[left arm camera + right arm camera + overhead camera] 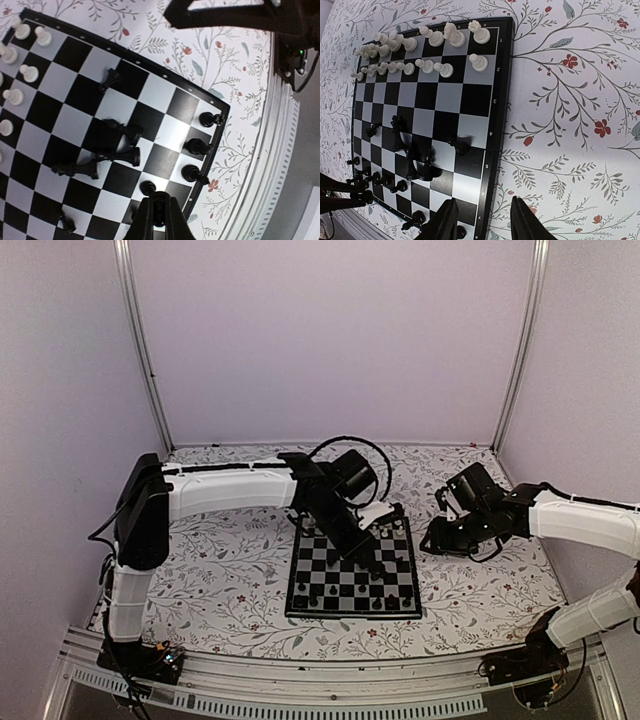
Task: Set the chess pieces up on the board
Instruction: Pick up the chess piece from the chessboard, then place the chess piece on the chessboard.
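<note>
The board (340, 575) lies at the table's middle. White chess pieces (435, 37) stand in two rows at its far side. Black pieces (412, 162) lie or stand loose mid-board, and others (196, 146) stand along the near edge. My left gripper (161, 200) hovers over the board's (65, 85) near rows, shut on a small black piece (160, 215); in the top view it (375, 560) is above the board's right half. My right gripper (487, 225) is open and empty over the board's (445, 97) right rim; in the top view it (437, 537) sits just right of the board.
The floral table cover (230, 580) surrounds the board. Lilac walls with metal posts (145, 350) enclose the back and sides. A metal rail (330, 680) runs along the near edge. A black cable (350, 445) loops above the left wrist.
</note>
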### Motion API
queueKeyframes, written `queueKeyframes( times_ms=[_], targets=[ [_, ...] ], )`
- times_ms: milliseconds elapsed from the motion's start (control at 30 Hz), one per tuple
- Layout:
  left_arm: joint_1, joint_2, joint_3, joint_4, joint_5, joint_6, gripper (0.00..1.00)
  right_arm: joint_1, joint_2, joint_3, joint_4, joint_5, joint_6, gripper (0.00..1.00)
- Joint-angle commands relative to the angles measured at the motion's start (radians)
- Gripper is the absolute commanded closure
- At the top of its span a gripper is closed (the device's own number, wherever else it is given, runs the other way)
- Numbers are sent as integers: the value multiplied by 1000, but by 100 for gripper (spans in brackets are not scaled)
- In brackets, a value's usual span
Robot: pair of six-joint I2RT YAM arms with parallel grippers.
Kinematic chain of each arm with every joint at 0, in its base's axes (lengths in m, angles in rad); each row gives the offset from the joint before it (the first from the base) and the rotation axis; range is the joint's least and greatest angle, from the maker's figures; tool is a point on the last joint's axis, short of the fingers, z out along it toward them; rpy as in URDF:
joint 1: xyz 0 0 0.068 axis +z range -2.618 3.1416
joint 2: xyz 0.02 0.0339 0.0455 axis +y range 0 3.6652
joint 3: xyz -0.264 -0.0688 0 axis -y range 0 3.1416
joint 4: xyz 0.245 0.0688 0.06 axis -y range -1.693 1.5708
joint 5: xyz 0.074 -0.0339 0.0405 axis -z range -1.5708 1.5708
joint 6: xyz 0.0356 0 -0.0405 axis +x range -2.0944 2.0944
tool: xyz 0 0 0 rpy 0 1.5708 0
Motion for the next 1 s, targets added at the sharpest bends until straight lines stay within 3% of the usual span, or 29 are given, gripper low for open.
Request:
queueKeyframes(
  times_ms=[0, 533, 967],
  targets=[
    [-28, 41, 39, 9, 49, 17, 96, -8, -37, -20, -9, 6, 10, 62],
    [-83, 148, 116, -24, -102, 22, 95, -8, -125, -54, -56, 30, 28, 62],
    [-83, 177, 107, -19, -41, 35, 94, -8, -113, -66, -43, 16, 51, 62]
  ],
)
